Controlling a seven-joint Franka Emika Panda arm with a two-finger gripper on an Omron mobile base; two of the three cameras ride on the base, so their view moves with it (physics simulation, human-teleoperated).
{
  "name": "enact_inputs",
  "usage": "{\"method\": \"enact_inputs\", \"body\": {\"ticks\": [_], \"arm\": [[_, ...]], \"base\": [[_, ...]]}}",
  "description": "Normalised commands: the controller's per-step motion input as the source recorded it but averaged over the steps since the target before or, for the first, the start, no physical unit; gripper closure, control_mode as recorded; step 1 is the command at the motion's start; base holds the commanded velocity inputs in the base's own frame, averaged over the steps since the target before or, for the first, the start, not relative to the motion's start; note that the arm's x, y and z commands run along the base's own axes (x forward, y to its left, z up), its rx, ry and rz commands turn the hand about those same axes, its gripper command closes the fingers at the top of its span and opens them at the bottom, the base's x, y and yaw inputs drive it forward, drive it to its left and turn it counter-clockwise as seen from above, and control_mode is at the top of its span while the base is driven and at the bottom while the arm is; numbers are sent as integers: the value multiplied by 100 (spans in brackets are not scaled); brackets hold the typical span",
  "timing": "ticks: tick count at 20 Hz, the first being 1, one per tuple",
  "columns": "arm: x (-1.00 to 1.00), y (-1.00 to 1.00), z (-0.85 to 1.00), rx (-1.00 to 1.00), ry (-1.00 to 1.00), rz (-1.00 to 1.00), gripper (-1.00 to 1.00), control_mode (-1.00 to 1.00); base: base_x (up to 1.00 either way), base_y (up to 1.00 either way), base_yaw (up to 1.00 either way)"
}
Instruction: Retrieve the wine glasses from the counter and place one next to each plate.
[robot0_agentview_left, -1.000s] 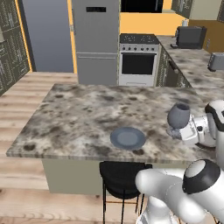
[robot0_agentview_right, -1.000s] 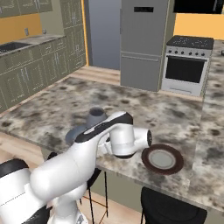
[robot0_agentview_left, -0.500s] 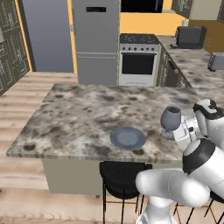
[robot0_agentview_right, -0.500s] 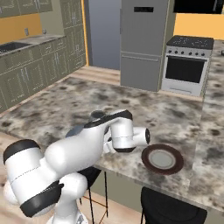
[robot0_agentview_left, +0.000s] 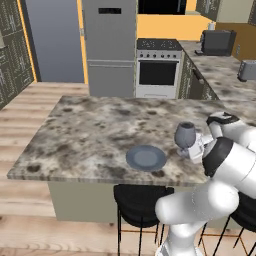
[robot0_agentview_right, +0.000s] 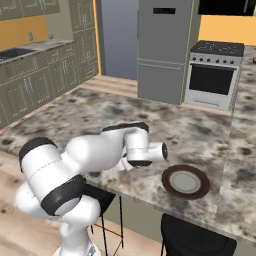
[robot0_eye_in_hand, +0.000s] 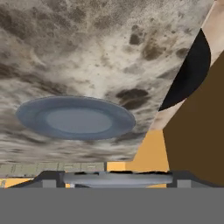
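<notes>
1. Since a second ago the dark grey goblet (robot0_agentview_left: 185, 133) has travelled leftward in the left base view, carried with the hand, and now stands nearer the blue-grey plate (robot0_agentview_left: 146, 158)
2. The gripper (robot0_agentview_left: 191, 146) has the goblet between its jaws, which stand wide apart (which part of the glass they press cannot be made out)
3. The goblet is upright, its round bowl above the hand, over the stone bar top (robot0_agentview_left: 85, 130), just to the right of the blue-grey plate and apart from it; whether its foot touches the stone cannot be told
4. The hand view looks low across the mottled stone at the same blue-grey plate (robot0_eye_in_hand: 75, 118), which lies flat and bare
5. In the right base view the brown-rimmed plate (robot0_agentview_right: 185, 182) lies flat near the bar top's near edge, right of the bent white arm and clear of it
6. A black stool (robot0_agentview_left: 140, 197) stands under the near edge, below the blue-grey plate
7. Behind the bar top are a steel fridge (robot0_agentview_left: 110, 45) and an oven (robot0_agentview_left: 157, 70) side by side
</notes>
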Motion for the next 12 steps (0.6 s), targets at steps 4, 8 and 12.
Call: {"method": "enact_inputs", "body": {"ticks": [4,8,12], "arm": [[26,-8,-36,0,2,1,100,-100],[11,-26,-34,0,0,4,100,-100],[27,-12,-40,0,2,2,100,-100]], "base": [[0,0,0],[0,0,0],[0,0,0]]}}
